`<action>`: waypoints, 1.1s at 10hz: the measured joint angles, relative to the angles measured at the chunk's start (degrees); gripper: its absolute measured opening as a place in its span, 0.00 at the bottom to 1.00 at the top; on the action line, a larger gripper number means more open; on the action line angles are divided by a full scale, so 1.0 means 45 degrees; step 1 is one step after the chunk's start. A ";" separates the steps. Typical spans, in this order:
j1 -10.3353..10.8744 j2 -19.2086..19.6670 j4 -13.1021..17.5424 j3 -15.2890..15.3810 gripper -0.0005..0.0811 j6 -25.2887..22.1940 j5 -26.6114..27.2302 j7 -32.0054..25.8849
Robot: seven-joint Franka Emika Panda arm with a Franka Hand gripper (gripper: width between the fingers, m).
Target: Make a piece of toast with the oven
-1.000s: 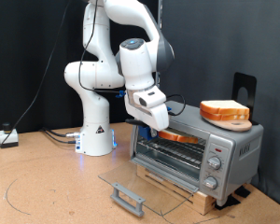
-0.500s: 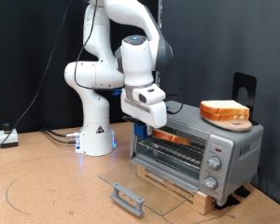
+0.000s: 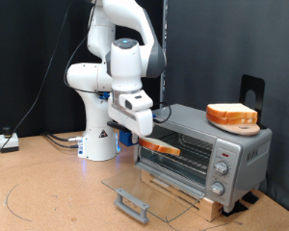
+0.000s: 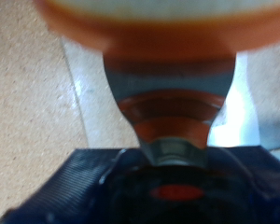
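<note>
oven (image 3: 207, 144) mouth open | glass door (image 3: 149, 192) flat in front, blocks low approach

Backdrop: black curtain (image 3: 222, 48) across the far side and at the exterior view's left. Brown particle-board tabletop (image 3: 48, 197) with a thin curved line marked near left. Cables (image 3: 58, 140) run along the far edge.

No text, brand, number or sign can be read in either view. The oven (image 3: 204, 150) has 2 round knobs (image 3: 221, 166) on its front panel, and any markings around them are too small to make out — only pale specks. The robot's white base (image 3: 99, 142) shows small dark marks, unreadable. The wrist view is blurred throughout — nothing legible there.
</note>
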 joint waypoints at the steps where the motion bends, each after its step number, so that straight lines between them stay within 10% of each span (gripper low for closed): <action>1: -0.0174 0.0019 0.0000 -0.0092 0.50 -0.0035 -0.0139 -0.0090; 5: -0.0335 0.0039 0.0038 -0.0188 0.50 -0.0183 -0.0172 -0.0134; 11: 0.0996 -0.0327 0.0096 0.0983 0.50 -0.0529 0.1262 0.1402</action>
